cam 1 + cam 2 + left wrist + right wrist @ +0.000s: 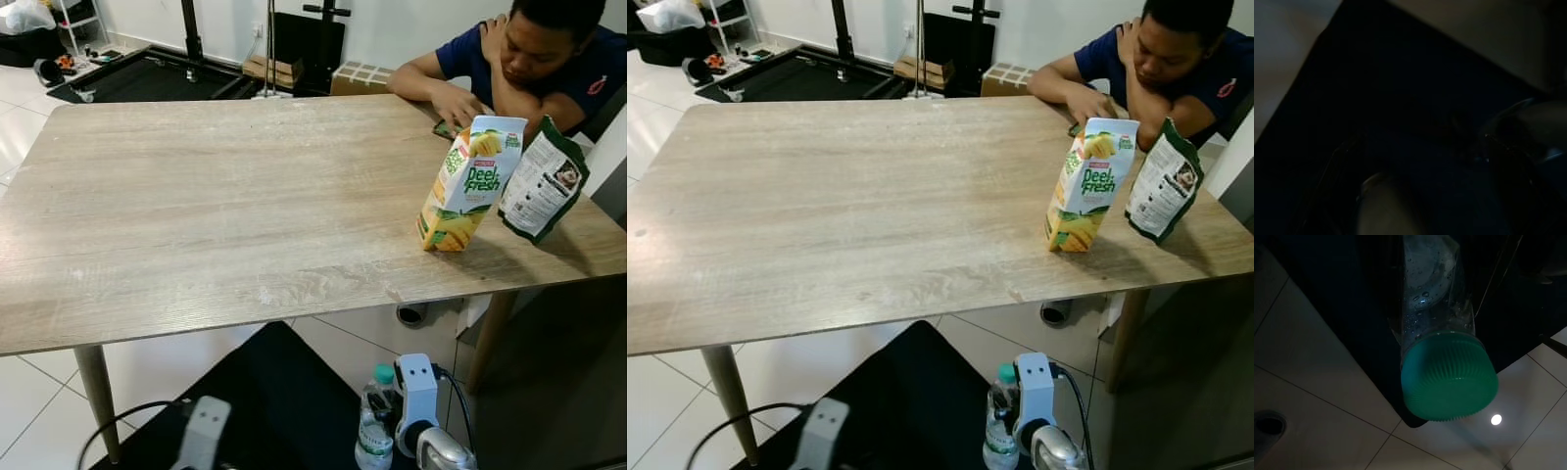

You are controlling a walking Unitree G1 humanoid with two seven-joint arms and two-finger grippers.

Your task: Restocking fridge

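A clear water bottle [373, 433] with a green cap [1449, 382] is held low in front of me, below the table's near edge, with my right gripper [394, 423] shut on it. On the right of the wooden table [216, 196] stands a green and yellow Deel Fresh juice carton [468, 183]. A dark green snack bag [542, 180] leans just to the right of it. My left arm [203, 431] hangs idle at the lower left, and its wrist view is very dark.
A person in a blue shirt [529, 59] sits at the table's far right corner, arms resting on the top. A black mat [274, 401] lies on the white tiled floor under the table. Exercise equipment [196, 59] and boxes stand beyond the table.
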